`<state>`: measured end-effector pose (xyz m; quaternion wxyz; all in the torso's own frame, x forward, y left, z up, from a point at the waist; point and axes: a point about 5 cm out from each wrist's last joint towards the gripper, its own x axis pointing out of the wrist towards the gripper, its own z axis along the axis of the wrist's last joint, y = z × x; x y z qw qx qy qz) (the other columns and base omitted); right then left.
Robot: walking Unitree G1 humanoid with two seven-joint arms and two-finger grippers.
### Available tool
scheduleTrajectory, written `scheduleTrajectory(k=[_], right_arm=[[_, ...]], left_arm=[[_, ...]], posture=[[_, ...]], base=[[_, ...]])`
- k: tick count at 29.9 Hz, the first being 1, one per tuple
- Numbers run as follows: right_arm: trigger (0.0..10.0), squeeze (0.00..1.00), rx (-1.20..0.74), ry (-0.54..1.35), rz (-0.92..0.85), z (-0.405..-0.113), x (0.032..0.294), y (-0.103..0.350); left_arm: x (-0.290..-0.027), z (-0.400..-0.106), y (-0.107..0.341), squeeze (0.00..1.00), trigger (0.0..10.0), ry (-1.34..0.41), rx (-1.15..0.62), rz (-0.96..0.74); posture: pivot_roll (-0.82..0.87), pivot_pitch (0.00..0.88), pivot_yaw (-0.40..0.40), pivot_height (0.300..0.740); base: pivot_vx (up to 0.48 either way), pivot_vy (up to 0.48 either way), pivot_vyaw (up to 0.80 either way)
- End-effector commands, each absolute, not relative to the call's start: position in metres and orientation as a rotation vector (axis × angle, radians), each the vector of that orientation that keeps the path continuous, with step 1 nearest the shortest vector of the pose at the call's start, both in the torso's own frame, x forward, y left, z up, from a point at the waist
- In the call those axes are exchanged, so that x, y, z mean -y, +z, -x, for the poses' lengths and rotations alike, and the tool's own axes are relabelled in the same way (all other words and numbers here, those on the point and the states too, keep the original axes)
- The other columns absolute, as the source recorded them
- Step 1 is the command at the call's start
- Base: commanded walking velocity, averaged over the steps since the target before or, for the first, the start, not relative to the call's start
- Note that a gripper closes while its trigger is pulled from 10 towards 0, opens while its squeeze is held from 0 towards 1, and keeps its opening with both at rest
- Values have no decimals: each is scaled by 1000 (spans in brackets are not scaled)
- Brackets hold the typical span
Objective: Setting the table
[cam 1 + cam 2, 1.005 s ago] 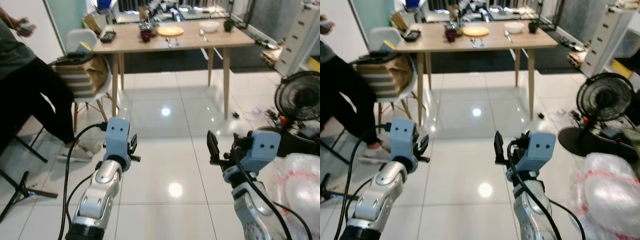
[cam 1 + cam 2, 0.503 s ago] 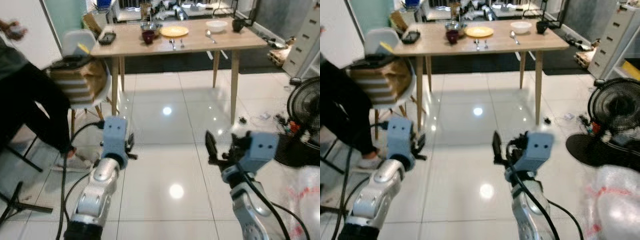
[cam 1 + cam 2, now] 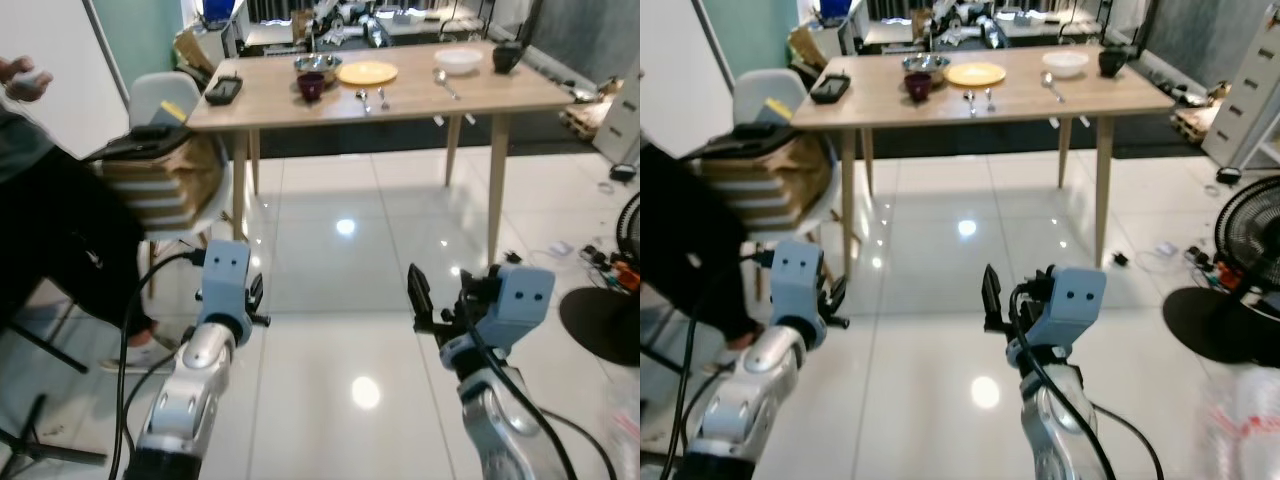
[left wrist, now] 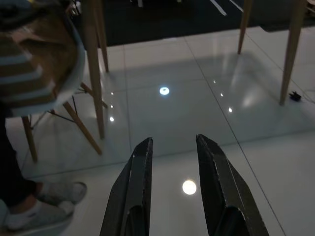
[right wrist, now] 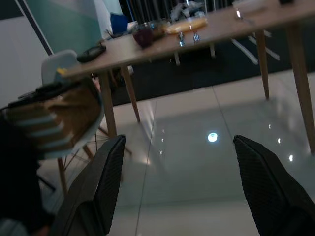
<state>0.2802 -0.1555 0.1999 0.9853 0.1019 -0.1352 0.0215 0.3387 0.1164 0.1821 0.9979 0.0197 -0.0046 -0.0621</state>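
Right hand wide open, left hand narrowly parted, both empty. Table with yellow plate well ahead across floor; right hand likely nearer.

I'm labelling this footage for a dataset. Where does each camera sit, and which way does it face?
Left and right eye views: head, looking forward and down at the wooden table across the floor; both arms show, left pincer and right pincer.
Left wrist view: along its open fingers, toward floor and table legs.
Right wrist view: along its wide-open fingers, toward the table.
All share the table and chair.
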Motion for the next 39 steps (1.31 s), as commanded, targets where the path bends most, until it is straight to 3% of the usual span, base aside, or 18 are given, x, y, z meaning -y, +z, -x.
scheduleTrajectory(k=[1,29,39], right_arm=[[10000,0,257,62,-226,-279,149,197],[10000,0,252,42,-248,-280,153,197],[10000,0,252,47,-245,-280,153,197]], left_arm=[[-127,-338,174,0,10000,-88,-27,-54],[-127,-338,173,0,10000,-93,-38,-34],[-127,-338,173,0,10000,-96,-37,-31]], posture=[[-11,104,138,740],[-11,100,136,740],[-8,97,135,740]], base=[[420,0,0],[409,-212,0],[445,0,0]])
